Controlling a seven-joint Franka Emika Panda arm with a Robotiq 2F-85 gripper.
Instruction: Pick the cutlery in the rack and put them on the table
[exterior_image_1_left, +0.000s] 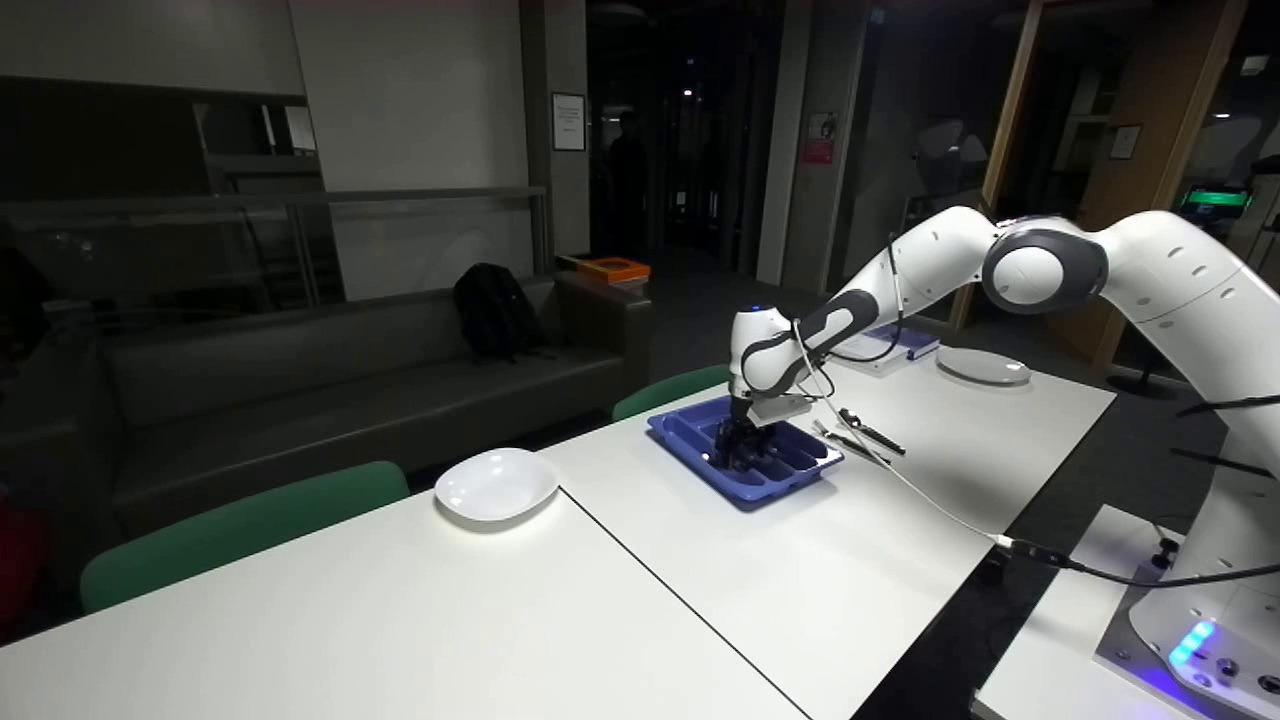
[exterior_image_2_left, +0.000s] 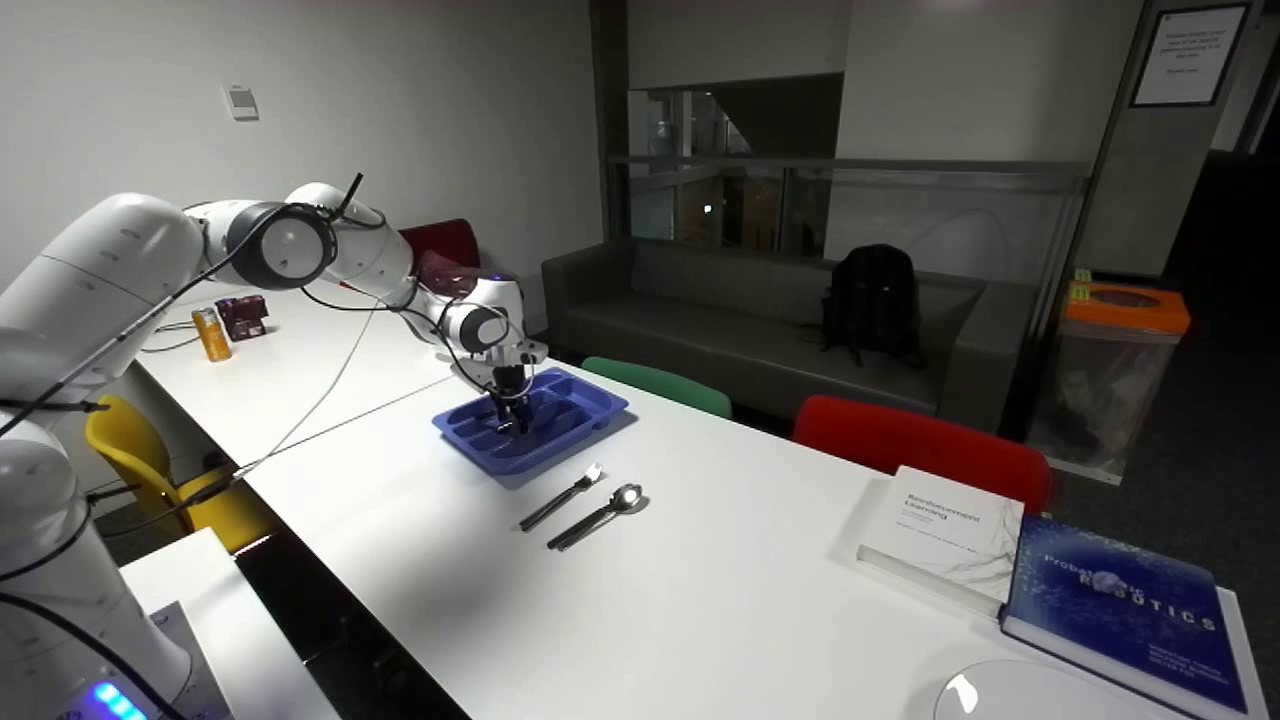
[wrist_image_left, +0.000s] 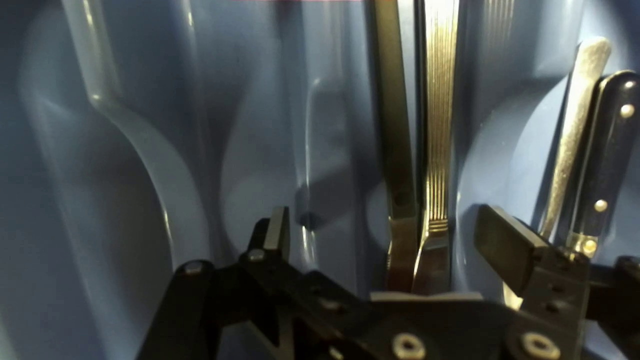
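Because blue rectangular plastic tray (wrist_image_left: 260, 140) is pairing slim dark-and-silvery metal utensils (wrist_image_left: 440, 125), black two-finger gripper (wrist_image_left: 394, 229) is straddling, jaws parted, likely for pinching.

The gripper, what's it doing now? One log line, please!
gripper: open, at blue tray; held: nothing; in tray: cutlery, two pieces between jaws; on table: fork, at least one spoon; task: unfinished
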